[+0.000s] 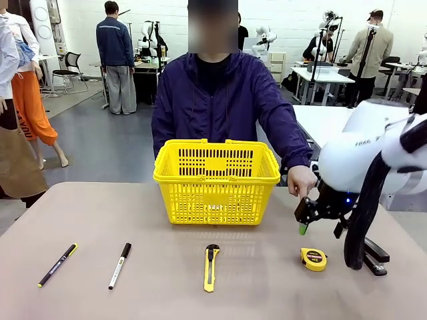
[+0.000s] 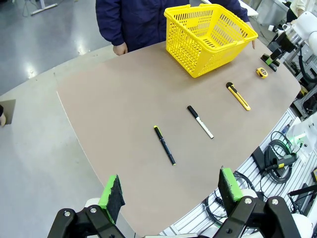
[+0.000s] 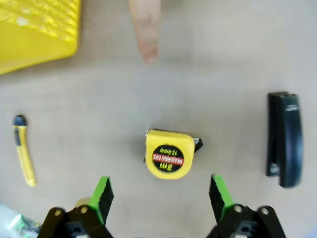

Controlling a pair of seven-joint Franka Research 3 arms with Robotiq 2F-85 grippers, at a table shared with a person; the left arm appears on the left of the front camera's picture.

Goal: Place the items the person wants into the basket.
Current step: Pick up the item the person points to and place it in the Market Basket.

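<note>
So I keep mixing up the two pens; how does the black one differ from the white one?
The black pen has a dark barrel with a yellow-green end; the white marker has a white barrel with a black cap. The pen lies farther to the robot's left and slants more; the marker lies nearer the utility knife. Both lie flat, untouched.

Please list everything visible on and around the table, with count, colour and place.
table: one, brown, under everything.
basket: one, bright yellow, far middle.
pen: one, black, yellow-green end, near left.
marker: one, white, black cap, beside pen.
utility knife: one, yellow-black, near middle.
tape measure: one, yellow, near right.
stapler: one, black, right of tape measure.
person's hand: one, pointing toward tape measure.
left gripper: one, black, green pads, open, raised.
right gripper: one, same, open, over tape measure.
</note>
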